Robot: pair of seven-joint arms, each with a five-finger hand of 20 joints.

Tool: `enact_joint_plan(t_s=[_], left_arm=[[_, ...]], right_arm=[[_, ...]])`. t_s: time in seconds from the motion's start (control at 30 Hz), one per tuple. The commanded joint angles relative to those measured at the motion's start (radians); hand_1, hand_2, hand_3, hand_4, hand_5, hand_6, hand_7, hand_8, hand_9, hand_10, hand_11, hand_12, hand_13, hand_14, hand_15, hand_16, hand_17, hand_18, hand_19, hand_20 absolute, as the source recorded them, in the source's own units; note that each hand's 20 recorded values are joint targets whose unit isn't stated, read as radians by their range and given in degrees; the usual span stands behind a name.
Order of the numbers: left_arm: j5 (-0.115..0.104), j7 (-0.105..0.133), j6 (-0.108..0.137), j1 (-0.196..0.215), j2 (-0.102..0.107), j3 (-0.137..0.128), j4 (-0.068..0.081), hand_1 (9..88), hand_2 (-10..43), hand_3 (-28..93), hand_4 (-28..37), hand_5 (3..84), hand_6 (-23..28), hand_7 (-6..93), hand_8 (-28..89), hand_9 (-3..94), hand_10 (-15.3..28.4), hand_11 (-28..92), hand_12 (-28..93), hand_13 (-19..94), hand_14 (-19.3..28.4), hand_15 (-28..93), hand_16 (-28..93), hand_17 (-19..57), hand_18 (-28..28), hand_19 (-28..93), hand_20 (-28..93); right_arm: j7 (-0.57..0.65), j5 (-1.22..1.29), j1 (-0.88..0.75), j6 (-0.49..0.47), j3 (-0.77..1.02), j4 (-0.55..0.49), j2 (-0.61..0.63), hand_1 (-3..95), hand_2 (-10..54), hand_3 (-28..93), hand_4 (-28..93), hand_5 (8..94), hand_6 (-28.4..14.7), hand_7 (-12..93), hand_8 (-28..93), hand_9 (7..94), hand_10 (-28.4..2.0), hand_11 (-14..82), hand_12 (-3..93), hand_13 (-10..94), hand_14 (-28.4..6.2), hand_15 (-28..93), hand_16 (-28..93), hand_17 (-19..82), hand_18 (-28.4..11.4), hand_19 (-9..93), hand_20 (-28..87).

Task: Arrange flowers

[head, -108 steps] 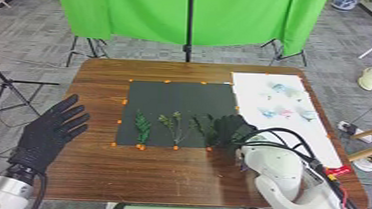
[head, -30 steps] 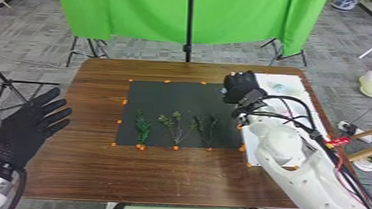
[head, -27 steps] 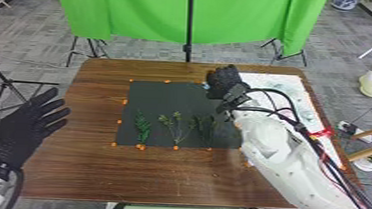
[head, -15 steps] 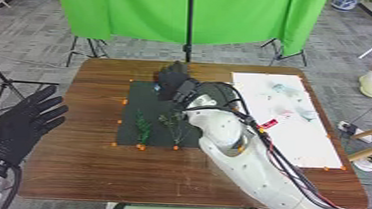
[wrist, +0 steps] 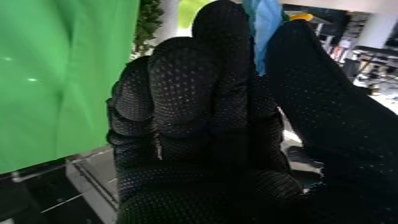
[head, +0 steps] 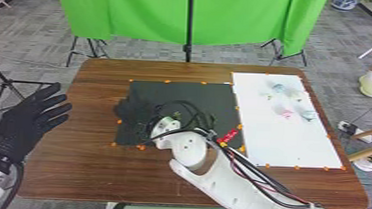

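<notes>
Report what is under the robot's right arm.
Under the right arm are parts of the black mat and the wooden table. Whatever lies directly beneath the arm and right hand is covered, so I cannot identify it.

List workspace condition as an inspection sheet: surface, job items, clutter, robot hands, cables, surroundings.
Surface: brown wooden table; black mat beside white sheet, both lying flat.
Job items: pink flower piece and pale blue flower pieces lie on the white sheet; a blue piece is in the right robot hand.
Clutter: small orange bits along mat and sheet edges.
Robot hands: left robot hand open, left side of table; right over the mat's left edge, thumb and fingers pinching the blue piece.
Cables: black cables run along the right arm, looping above the mat.
Surroundings: green cloth behind the table.
</notes>
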Motion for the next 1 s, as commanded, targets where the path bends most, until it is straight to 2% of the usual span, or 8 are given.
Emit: enact_joint_plan(t_s=[0.03,0.23,0.43,0.67,0.77,1.0], left_arm=[[-0.002,-0.010,-0.001,-0.021,0.010,0.016,0.012,24.6,-1.9,70,-27.5,25.3,1.5,20.6,-12,22.0,10.0,20,16,16,13.2,29,-1,-11.7,18.8,39,7],[0.002,-0.010,-0.003,-0.030,0.012,0.022,0.015,24.5,-1.8,70,-27.6,25.3,1.5,20.6,-12,22.0,10.0,20,16,16,13.3,29,-1,-11.7,18.8,39,7],[0.003,-0.011,-0.004,-0.032,0.015,0.023,0.019,24.5,-1.8,70,-27.6,25.3,1.6,20.5,-12,22.0,10.0,20,16,16,13.2,29,-1,-11.7,18.8,39,7],[0.002,-0.015,-0.007,-0.041,0.019,0.027,0.021,24.5,-1.8,70,-27.6,25.3,1.6,20.5,-12,22.0,10.1,20,16,16,13.3,29,-1,-11.8,18.8,39,7],[0.002,-0.013,-0.004,-0.037,0.019,0.024,0.019,24.5,-1.7,70,-27.5,25.3,1.6,20.4,-12,22.0,10.0,20,16,16,13.2,29,-1,-11.7,18.8,39,7],[0.001,-0.017,-0.005,-0.035,0.017,0.025,0.019,24.5,-1.7,70,-27.5,25.3,1.5,20.6,-12,22.0,10.0,20,16,16,13.2,29,-1,-11.7,18.8,39,7]], right_arm=[[-0.003,-0.053,0.002,0.038,0.016,0.049,-0.035,46.1,-9.5,86,-28,71.0,-0.1,52,-14,87.0,-3.2,22.9,50.4,78,-2.4,60,35,33,-18.0,83,42],[-0.007,-0.082,0.007,0.053,0.020,0.084,-0.034,46.1,-9.5,85,-28,70.5,0.1,52,-14,86.5,-3.0,23.1,50.2,77,-2.1,60,35,32,-17.9,83,42],[-0.048,-0.133,-0.008,-0.001,0.049,0.091,-0.042,46.0,-9.5,85,-28,69.3,0.3,52,-14,85.2,-3.0,23.3,50.0,75,-1.9,61,36,31,-17.7,82,42],[-0.030,-0.150,-0.011,-0.034,0.045,0.090,-0.045,43.2,-9.5,81,-28,67.6,0.7,52,-15,83.5,-2.7,23.1,49.2,74,-2.1,60,36,31,-17.6,81,42],[-0.026,-0.156,-0.013,-0.039,0.037,0.083,-0.042,41.0,-9.5,81,-28,66.2,0.5,52,-15,82.5,-2.9,23.6,49.2,73,-2.5,63,32,30,-17.6,81,43],[-0.015,-0.152,-0.025,-0.018,0.046,0.089,-0.052,37.8,-9.5,81,-28,65.3,0.4,51,-14,79.2,-3.8,29.8,45.1,71,-3.0,65,30,29,-17.8,80,44]])
